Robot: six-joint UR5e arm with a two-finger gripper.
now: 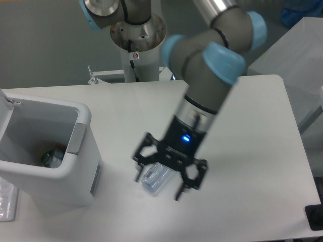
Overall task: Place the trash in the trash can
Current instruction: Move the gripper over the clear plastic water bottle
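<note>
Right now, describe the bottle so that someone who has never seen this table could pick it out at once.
Start at the white trash can with its open top at the table's left edge, then look right along the bare tabletop to the arm's open end effector. The bottle lies flat on the table well below its raised fingers: clear crumpled plastic with a bluish tint, the only loose item on the tabletop to the right of the trash can.

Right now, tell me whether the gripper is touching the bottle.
No. In the camera view the open gripper overlaps the bottle, but its fingers are raised well above it.
</note>
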